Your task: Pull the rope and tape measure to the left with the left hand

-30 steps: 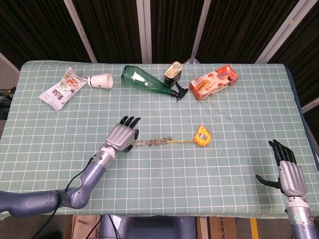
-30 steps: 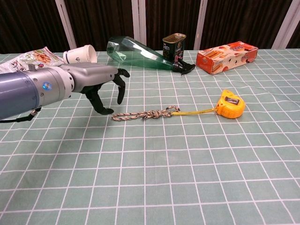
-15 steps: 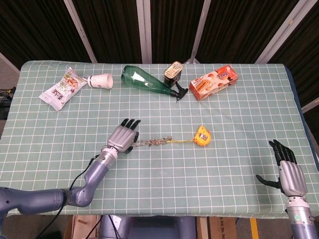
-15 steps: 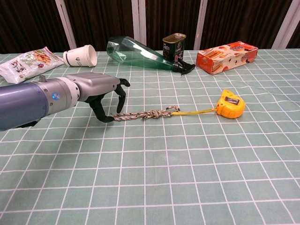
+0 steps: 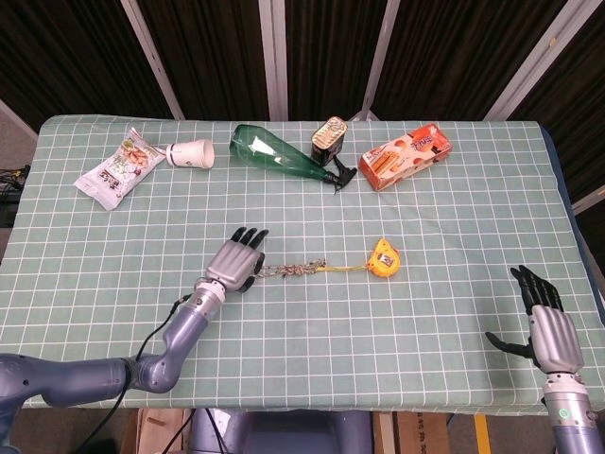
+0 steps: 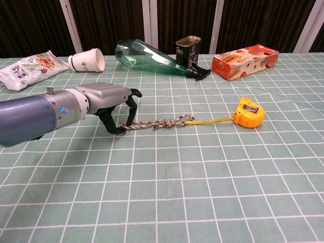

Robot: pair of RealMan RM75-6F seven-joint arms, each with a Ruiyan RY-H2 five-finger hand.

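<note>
A braided rope (image 5: 293, 270) (image 6: 157, 122) lies mid-table, tied by a yellow strap to an orange tape measure (image 5: 384, 257) (image 6: 249, 112) at its right end. My left hand (image 5: 234, 263) (image 6: 114, 104) sits over the rope's left end. Its fingers arch down, and thumb and fingertips bracket and touch the rope's tip without plainly closing on it. My right hand (image 5: 546, 326) hovers at the table's near right edge, fingers spread and holding nothing. The chest view does not show it.
Along the far side lie a snack bag (image 5: 118, 168), a tipped paper cup (image 5: 192, 152), a green plastic bottle (image 5: 274, 153) on its side, a dark can (image 5: 328, 137) and an orange box (image 5: 405, 158). The checked cloth to the left of my left hand is bare.
My left hand has lowered onto the rope's left end, its fingers curling closer around the tip. Rope, tape measure and right hand have not moved.
</note>
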